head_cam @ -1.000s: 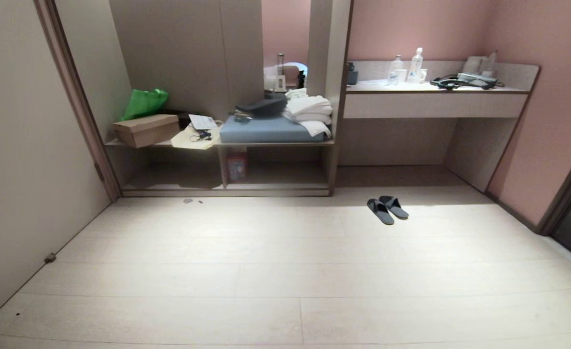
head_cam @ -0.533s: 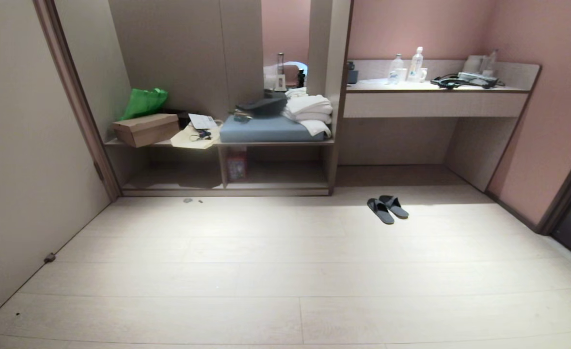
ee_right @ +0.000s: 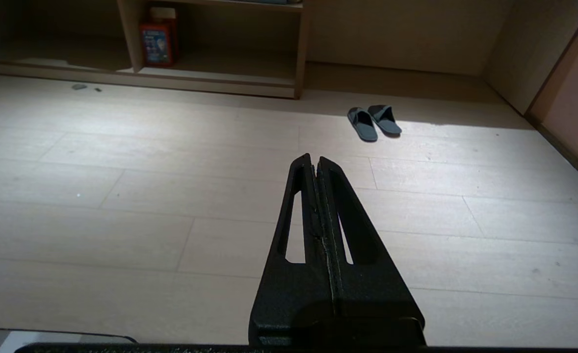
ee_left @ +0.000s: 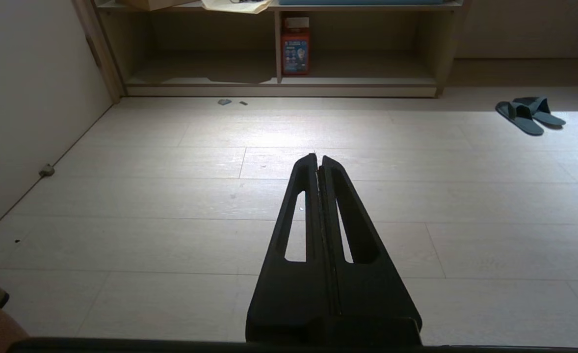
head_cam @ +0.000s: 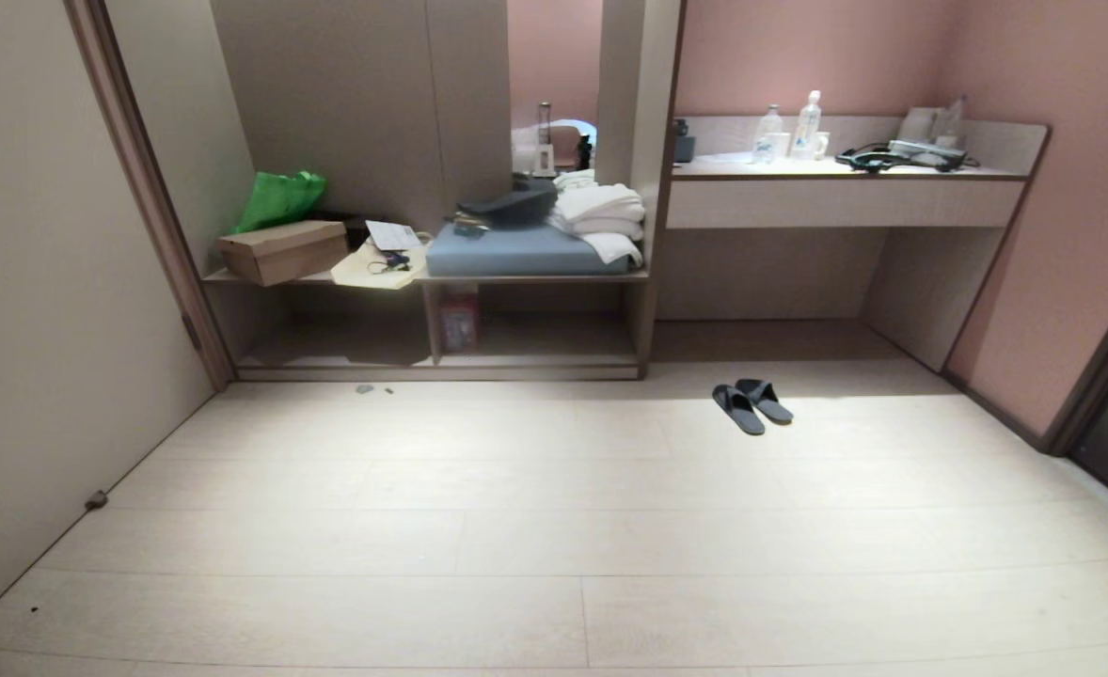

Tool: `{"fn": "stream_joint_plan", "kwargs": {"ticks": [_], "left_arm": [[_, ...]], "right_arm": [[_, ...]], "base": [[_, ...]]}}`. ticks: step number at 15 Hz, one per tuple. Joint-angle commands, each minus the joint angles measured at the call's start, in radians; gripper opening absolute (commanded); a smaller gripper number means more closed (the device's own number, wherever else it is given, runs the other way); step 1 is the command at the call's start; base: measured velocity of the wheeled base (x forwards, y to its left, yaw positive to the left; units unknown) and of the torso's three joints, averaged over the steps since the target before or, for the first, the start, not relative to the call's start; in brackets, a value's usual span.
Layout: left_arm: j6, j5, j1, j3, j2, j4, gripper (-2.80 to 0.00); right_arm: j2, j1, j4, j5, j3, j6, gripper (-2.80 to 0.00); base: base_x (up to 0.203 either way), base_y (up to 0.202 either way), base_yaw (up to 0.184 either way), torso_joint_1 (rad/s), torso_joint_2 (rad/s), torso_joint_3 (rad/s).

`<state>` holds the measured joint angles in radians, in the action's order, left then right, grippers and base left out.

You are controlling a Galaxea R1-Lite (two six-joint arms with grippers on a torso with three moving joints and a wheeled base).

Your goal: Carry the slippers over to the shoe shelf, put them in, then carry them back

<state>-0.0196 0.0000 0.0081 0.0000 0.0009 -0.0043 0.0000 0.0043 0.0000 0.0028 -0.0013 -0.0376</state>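
Two dark grey slippers (head_cam: 751, 404) lie side by side on the pale floor, just right of the shoe shelf (head_cam: 535, 355) and in front of the desk. They also show in the left wrist view as slippers (ee_left: 527, 115) and in the right wrist view as slippers (ee_right: 373, 122). The shoe shelf is a low two-compartment cubby (ee_left: 357, 81) with an upright divider. My left gripper (ee_left: 317, 158) and right gripper (ee_right: 315, 159) are both shut and empty, held above the floor far short of the slippers. Neither arm shows in the head view.
A red box (head_cam: 460, 324) stands in the shelf beside the divider. A cardboard box (head_cam: 283, 250), green bag, blue cushion (head_cam: 526, 252) and white towels sit on top. A desk (head_cam: 841, 202) with bottles is at the right. Small debris (head_cam: 364, 388) lies on the floor; a wall runs along the left.
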Motion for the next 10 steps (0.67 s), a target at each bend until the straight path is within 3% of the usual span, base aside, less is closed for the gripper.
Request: {"fn": "stream_joint_plan", "kwargs": {"ticks": [1,10], "left_arm": [[0.0,0.0,0.0,0.0,0.001,0.0,-2.8],[0.0,0.0,0.001,0.0,0.001,0.0,-2.8]], "right_arm": [[0.002,0.0,-0.002,0.0,0.001,0.001,-2.8],[0.002,0.0,-0.002,0.0,0.0,0.002,-2.8]], "base": [[0.0,0.0,0.0,0.0,0.0,0.0],[0.0,0.0,0.0,0.0,0.0,0.0]]}}
